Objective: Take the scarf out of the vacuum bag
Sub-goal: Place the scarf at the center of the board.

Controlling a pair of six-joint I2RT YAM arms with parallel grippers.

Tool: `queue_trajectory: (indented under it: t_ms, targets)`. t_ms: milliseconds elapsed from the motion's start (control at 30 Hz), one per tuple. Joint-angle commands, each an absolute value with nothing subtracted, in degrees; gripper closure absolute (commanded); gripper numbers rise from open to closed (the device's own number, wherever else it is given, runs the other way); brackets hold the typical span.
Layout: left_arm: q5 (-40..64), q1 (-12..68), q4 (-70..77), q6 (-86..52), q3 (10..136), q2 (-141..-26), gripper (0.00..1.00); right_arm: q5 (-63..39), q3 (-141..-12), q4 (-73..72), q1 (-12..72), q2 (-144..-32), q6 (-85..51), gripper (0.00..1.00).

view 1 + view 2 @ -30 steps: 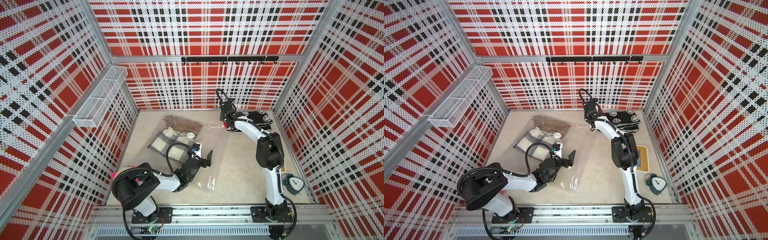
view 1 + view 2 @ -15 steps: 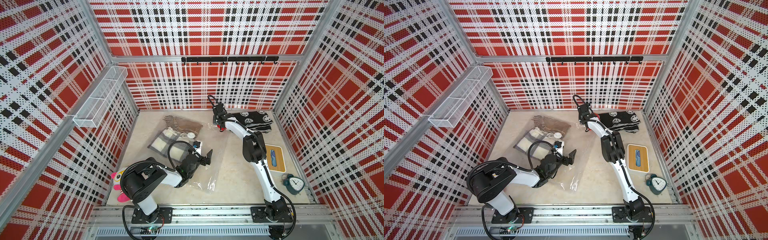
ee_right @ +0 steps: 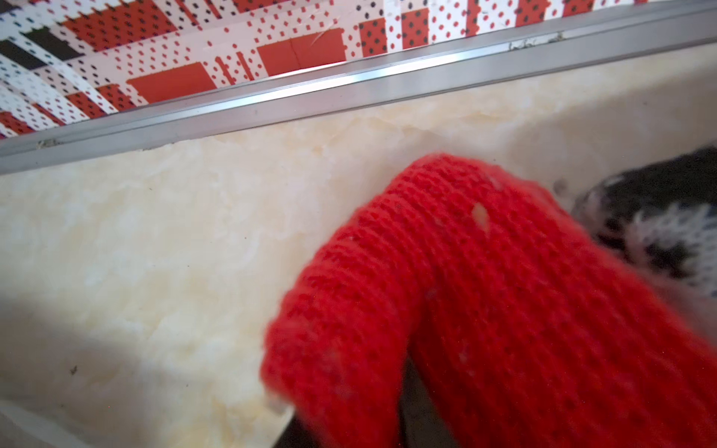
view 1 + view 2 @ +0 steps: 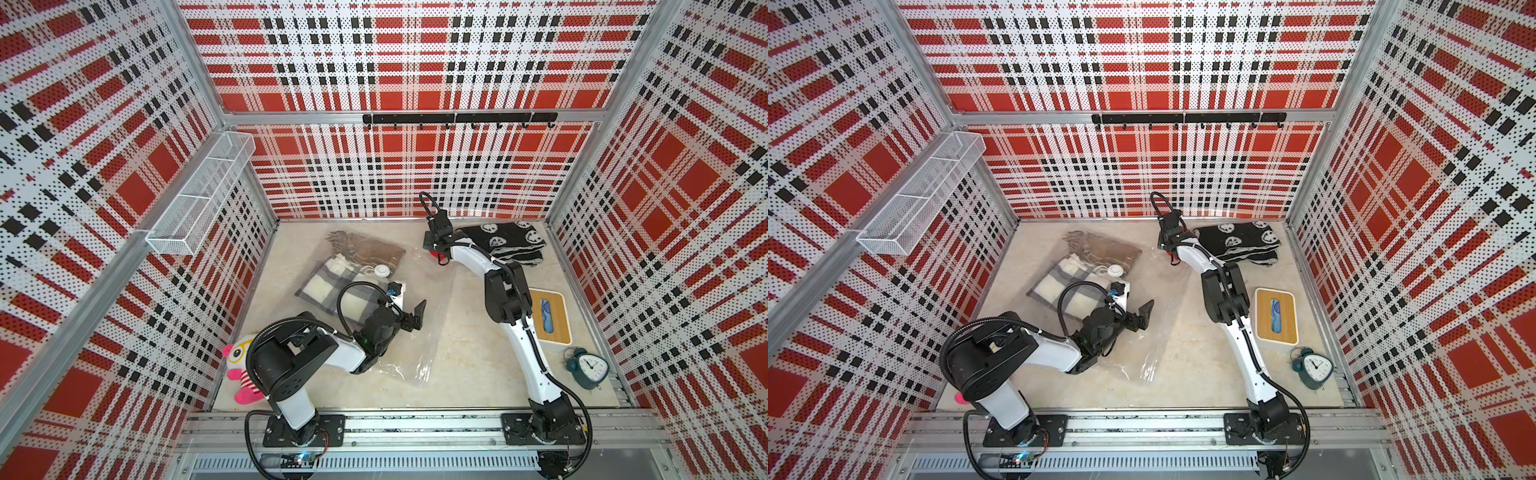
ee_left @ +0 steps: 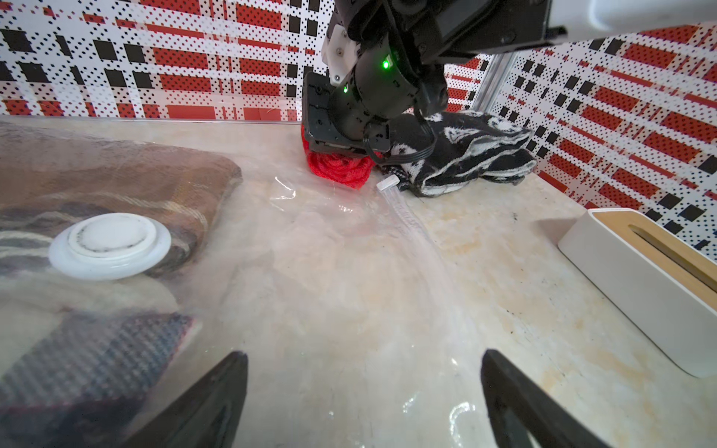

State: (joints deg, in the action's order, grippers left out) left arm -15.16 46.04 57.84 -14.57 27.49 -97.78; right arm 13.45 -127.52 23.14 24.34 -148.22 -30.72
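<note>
White wire basket [image 4: 199,200] hangs on the left wall, and below it a pink plush toy [image 4: 237,371] lies at the table's [image 4: 469,370] left edge beside the left arm's base. The left gripper [image 5: 362,358] hovers low over the vacuum bag [image 4: 432,332] with its jaws spread wide and nothing between them.

The clear, crinkly bag lies flat on the centre-left of the beige marbled table. A brown fringed scarf [image 4: 370,249] and a grey-and-cream checked scarf [image 4: 328,286] are folded inside its far-left part. The round white valve [image 5: 109,245] sits over them; any print on its cap is too faint to read.

At the bag's far right corner a small white zip slider [image 5: 388,181] lies just beside a clump of red knit fabric [image 5: 341,170]. The right gripper [image 4: 439,254] is pressed down onto that clump. The fabric hides its jaws, so I cannot tell whether they grip it.

Next to it is a black-and-white knitted scarf [image 4: 505,243], heaped against the back wall. Nearer the front lies a white tissue box [image 4: 547,316] with a wooden lid. A dark teal alarm clock [image 4: 588,366] follows, its numerals too small to read.
</note>
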Motion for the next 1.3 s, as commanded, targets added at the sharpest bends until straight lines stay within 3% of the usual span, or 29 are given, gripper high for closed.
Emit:
queue_trajectory:
  t_ms: [0, 133, 233, 400, 500, 733, 833, 1000, 1267]
  targets:
    - [-14.74, 45.7, 58.48, -14.87, 28.39, -97.68, 0.05, 12.2, -126.63, 20.03, 24.26, -148.98, -33.13, 0.62]
    - [-15.44, 45.79, 57.17, -14.75, 28.21, -96.28, 0.04, 10.68, -121.81, 16.88, 24.12, -144.83, -33.05, 0.47]
    - [-16.26, 46.62, 55.45, -14.94, 28.65, -95.54, 0.04, 9.02, -117.38, 13.17, 23.91, -141.15, -32.57, 0.41]
    - [-36.27, 52.85, 46.07, -11.51, 28.48, -89.89, 0.02, 8.98, -111.95, 9.45, 23.91, -135.37, -28.7, 0.26]
    - [-33.15, 52.54, 43.16, -12.44, 27.12, -84.79, 0.02, 8.08, -108.16, 6.75, 23.74, -132.01, -27.23, 0.16]
    - [-32.04, 59.44, 35.16, -9.03, 31.52, -86.51, 0.02, 4.74, -101.67, 3.1, 20.03, -126.93, -25.75, 0.2]
    - [-25.33, 60.25, 33.63, -6.89, 32.24, -87.61, 0.02, 1.86, -100.93, 2.93, 17.48, -126.83, -24.26, 0.23]
    - [-34.51, 62.62, 29.17, -8.51, 36.85, -90.81, 0.02, -1.22, -98.23, -0.27, 14.92, -126.76, -23.64, 0.2]
    - [-38.41, 65.99, 22.64, -8.5, 48.27, -104.23, 0.02, -4.71, -103.27, 0.92, 14.33, -130.91, -19.57, 0.22]
